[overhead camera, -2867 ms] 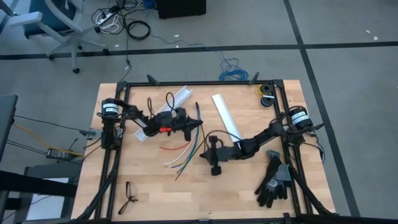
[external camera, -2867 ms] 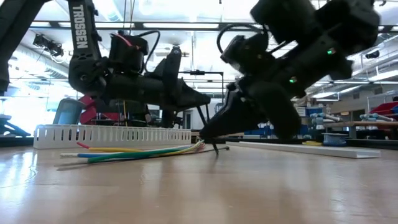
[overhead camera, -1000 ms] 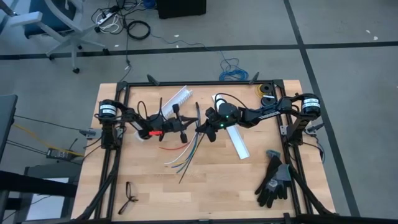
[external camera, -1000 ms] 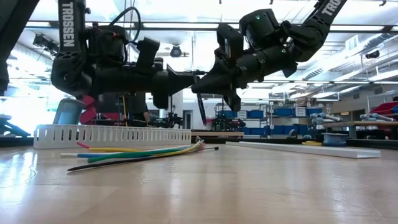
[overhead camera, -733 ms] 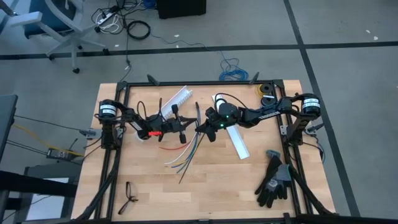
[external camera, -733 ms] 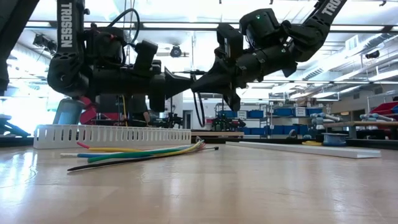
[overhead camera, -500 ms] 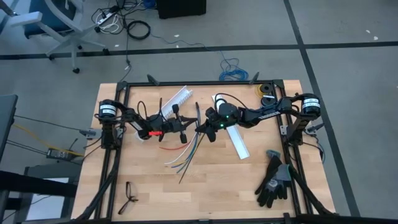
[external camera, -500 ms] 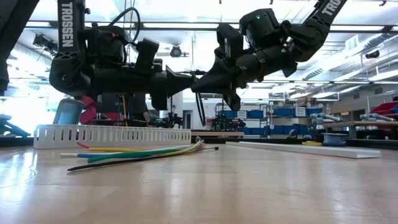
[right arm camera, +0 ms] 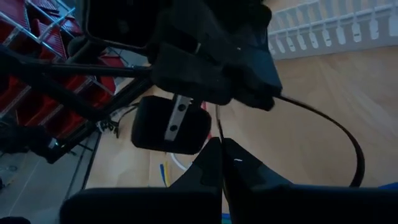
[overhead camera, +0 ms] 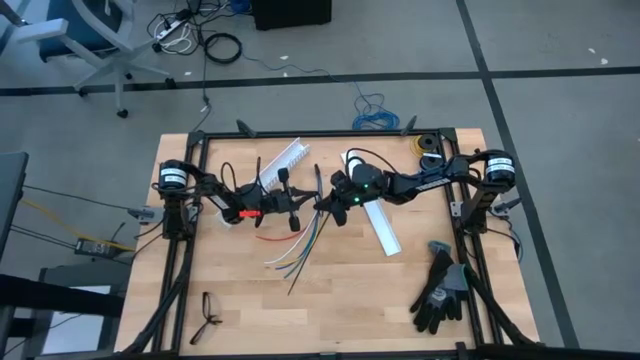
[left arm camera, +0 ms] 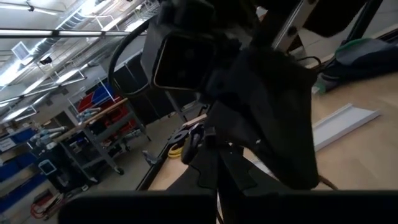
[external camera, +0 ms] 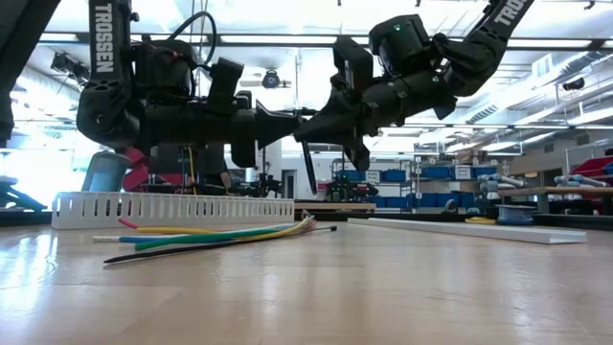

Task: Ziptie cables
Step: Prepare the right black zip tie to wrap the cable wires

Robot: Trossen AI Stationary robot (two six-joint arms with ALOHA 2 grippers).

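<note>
The cables (overhead camera: 298, 246) (external camera: 218, 233), coloured wires fanned out, lie flat on the wooden table under both grippers. My left gripper (overhead camera: 306, 203) (external camera: 295, 119) and my right gripper (overhead camera: 324, 204) (external camera: 305, 130) meet tip to tip above them, near the table's middle. Both are shut on a thin black zip tie (overhead camera: 318, 183) (external camera: 308, 165). The tie runs toward the far edge in the high view. In the low view it hangs down below the fingertips, clear of the cables. My left gripper pinches the zip tie at its fingertips (right arm camera: 266, 93), coming level from the table's left. The strip leaves them (right arm camera: 287, 101) and curves away in a free arc, clear of the table. Which part of the tie it has cannot be told. My right gripper pinches a thin stretch of the zip tie (right arm camera: 217, 129) between its two fingertips, slanting slightly down from the table's right. The strip runs straight from its tips toward the left gripper. It is lifted clear.
A white slotted channel (overhead camera: 285, 158) (external camera: 172, 207) lies at the far left-centre, and a plain white channel (overhead camera: 374, 208) right of the grippers. Black gloves (overhead camera: 440, 290) lie near the right corner, dark eyeglasses (overhead camera: 207, 318) near the left, and tape rolls (overhead camera: 428, 150) far right.
In the last second both grippers have stayed tip to tip, and nothing has visibly moved. Before that, my right gripper rose from the table near the cables' end, moved toward the far edge and met my left gripper.
</note>
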